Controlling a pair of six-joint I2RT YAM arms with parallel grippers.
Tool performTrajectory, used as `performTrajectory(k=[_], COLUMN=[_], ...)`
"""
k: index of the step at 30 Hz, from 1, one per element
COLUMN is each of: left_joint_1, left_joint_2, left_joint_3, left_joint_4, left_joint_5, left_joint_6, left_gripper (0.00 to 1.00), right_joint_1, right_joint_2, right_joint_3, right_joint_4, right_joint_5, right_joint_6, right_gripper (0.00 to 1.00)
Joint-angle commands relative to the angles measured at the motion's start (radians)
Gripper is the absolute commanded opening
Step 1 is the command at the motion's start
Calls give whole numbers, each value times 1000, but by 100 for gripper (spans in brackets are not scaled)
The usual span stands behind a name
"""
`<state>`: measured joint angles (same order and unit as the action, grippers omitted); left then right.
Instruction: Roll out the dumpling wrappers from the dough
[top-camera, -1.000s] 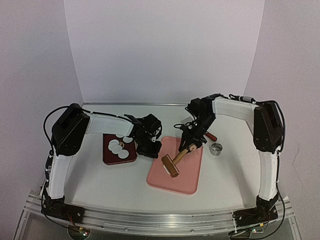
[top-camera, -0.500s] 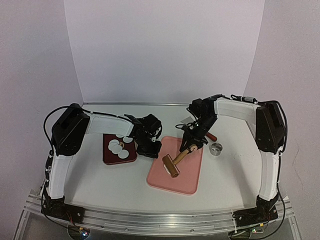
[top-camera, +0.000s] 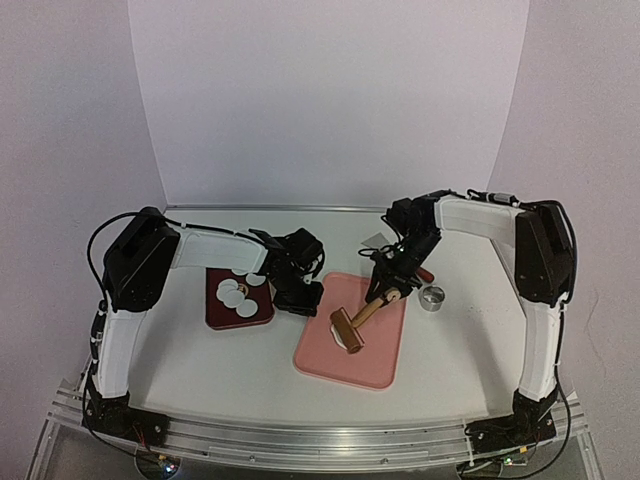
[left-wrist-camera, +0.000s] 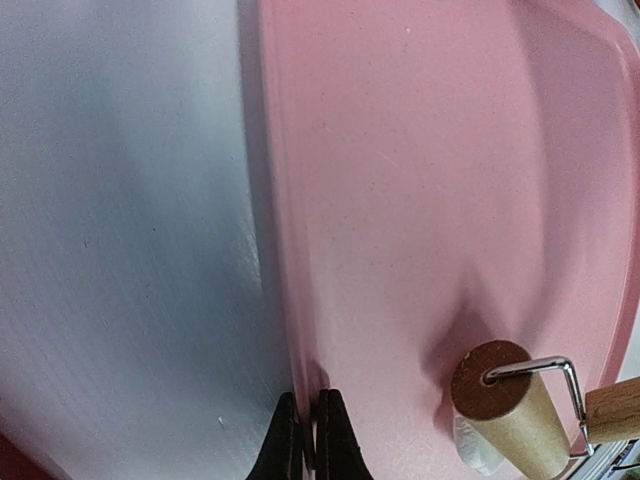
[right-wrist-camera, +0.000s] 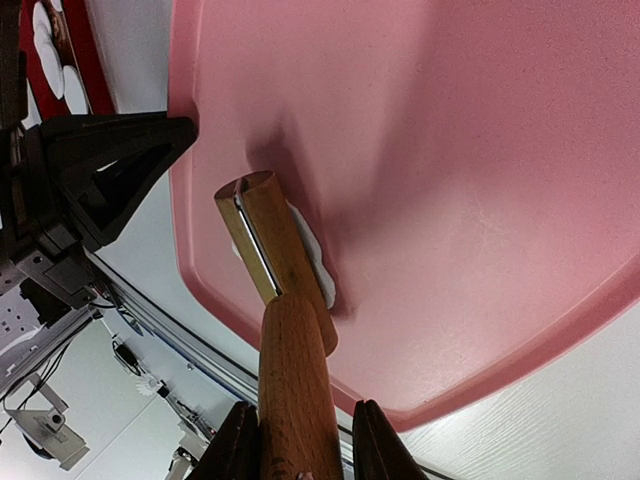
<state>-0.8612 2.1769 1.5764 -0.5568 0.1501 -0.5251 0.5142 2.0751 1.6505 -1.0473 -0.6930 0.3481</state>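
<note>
Pressing dough (right-wrist-camera: 320, 268) onto the board (right-wrist-camera: 480, 150), the roller (right-wrist-camera: 268, 238) — gripped by the right tool (right-wrist-camera: 298, 440) — faces the shut left tool (left-wrist-camera: 309, 430).

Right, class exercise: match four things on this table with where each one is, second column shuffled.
1. rolling pin
2. dough
3. dumpling wrappers
4. ring cutter

A. on the dark red tray
B. on the table, right of the pink board
C. handle in the right gripper
D. under the rolling pin

Pairs: 1-C, 2-D, 3-A, 4-B.
</note>
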Motion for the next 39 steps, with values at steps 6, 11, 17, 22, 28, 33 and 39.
performTrajectory(k=[6,11,17,22,28,33,39], left_joint_1=[-1,-2,-1,-2,-1,-1,-1], left_joint_2=[-5,5,8,9,0,2,8], left_joint_3=[5,15,18,11,2,3,13], left_joint_4=[7,6,8,12,14,17,14], left_joint_5=[-20,-9,-2,2,-10,-7,-6], left_joint_6=[-6,-5,-11,-17,-21,-19,-16], left_gripper=[0,0,0,0,0,0,0], right_joint_1=[-19,34,98,95,7,-31,16], right_joint_2=[89,130,190,175,105,92,131], right_joint_3=[-63,-61,-68,-64,-86,-101,-84], right_joint_4=[-96,-89,-83,-94,-111,-115,-109], right_joint_5=[392,382,395,441,477,477,453], right_joint_6=[-33,-28,-20,-1,4,-31,-34], right_gripper=[0,0,0,0,0,0,0])
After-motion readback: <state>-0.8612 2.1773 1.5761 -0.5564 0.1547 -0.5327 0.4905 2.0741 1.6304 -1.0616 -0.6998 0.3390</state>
